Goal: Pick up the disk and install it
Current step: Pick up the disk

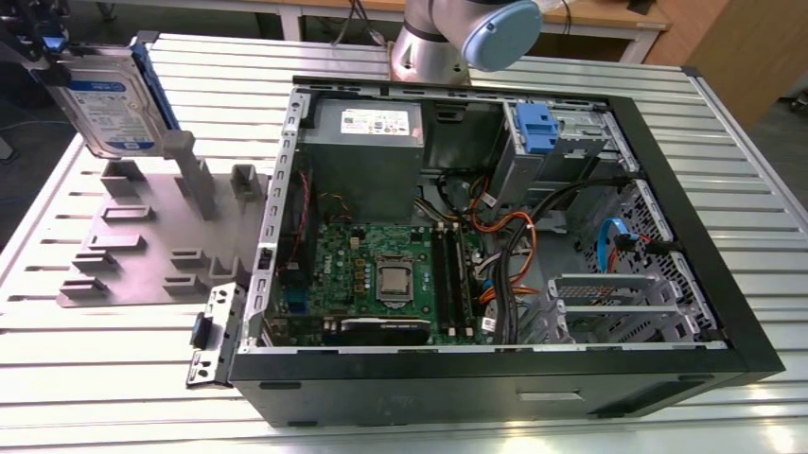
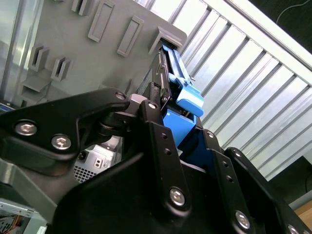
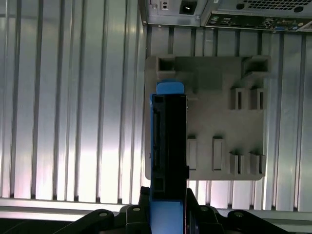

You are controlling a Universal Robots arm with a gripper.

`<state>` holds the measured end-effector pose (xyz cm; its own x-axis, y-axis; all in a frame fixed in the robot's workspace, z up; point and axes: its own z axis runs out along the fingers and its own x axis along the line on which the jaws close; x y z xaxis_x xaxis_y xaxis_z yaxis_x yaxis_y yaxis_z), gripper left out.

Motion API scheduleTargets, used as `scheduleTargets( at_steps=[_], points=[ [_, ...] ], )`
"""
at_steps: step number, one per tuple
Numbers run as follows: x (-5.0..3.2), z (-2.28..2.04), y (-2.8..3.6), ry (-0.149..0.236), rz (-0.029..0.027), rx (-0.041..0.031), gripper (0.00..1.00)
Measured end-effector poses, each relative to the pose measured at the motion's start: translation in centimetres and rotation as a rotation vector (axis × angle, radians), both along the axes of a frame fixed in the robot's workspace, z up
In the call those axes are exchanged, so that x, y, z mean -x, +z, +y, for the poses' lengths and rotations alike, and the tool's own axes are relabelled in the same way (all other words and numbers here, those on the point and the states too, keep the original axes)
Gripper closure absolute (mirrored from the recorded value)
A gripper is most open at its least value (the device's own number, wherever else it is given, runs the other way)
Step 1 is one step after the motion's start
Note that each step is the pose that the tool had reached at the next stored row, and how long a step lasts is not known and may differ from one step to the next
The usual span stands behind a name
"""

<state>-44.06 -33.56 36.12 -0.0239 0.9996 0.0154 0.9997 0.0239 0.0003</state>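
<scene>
The disk (image 3: 168, 146) is clamped edge-on in the hand (image 3: 168, 214), which is closed on its blue frame, and it hangs straight below the hand. Beneath it is a grey slotted stand (image 3: 214, 117) on the ribbed desk (image 3: 73, 97). An open computer case (image 1: 505, 236) stands beyond the stand.

Bright, even overhead light; glare streaks on the ribbed table (image 3: 73, 122) in the first wrist view; soft shadow inside the computer case (image 1: 505, 376).

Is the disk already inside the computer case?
No: in the exterior view the disk is held in the claw over the grey rack, outside the case.
</scene>
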Motion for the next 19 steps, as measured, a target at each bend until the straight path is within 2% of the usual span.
scheduleTargets(
  at_steps=[4, 13, 19],
  points=[
    [0.0, 0.0, 0.43, 0.0, -0.0002, -0.0001, 0.64],
    [0.0, 0.0, 0.5, 0.0, 0.0, 0.0001, 0.64],
    [-0.01, 0.0, 0.91, 0.0, 0.0, 0.0007, 0.64]
  ],
)
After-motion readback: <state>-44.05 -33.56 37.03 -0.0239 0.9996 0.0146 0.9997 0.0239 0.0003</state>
